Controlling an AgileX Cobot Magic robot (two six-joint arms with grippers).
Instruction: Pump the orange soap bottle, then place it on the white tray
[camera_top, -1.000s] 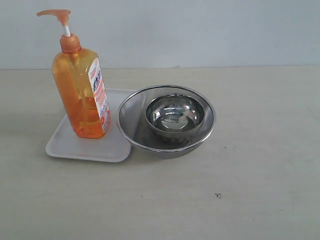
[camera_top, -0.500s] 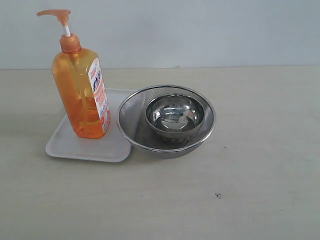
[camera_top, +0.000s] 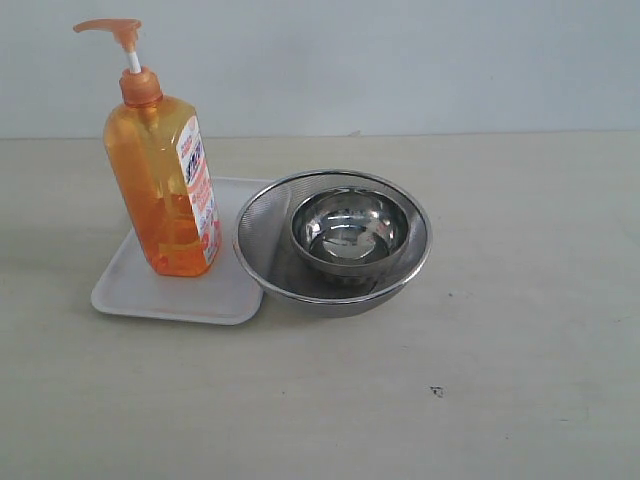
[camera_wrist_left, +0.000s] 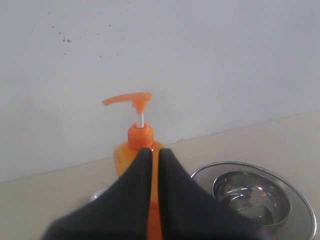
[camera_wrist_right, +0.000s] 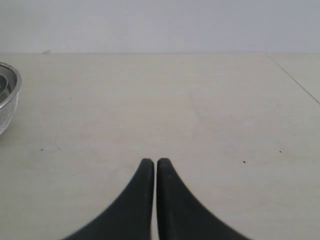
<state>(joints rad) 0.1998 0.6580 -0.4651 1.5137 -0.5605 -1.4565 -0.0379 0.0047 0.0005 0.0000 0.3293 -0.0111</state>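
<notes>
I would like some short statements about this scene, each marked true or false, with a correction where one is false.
1. The orange soap bottle stands upright on the white tray. True.
2. The steel bowl lies upside down beside the tray. False: it sits open side up inside the mesh strainer.
3. The right end effector is shut and holds nothing. True.
4. In the exterior view the pump head points toward the strainer. False: it points away from it.

Beige table (camera_top: 520, 400), white tray (camera_top: 130, 290), mesh strainer (camera_top: 262, 245)
</notes>
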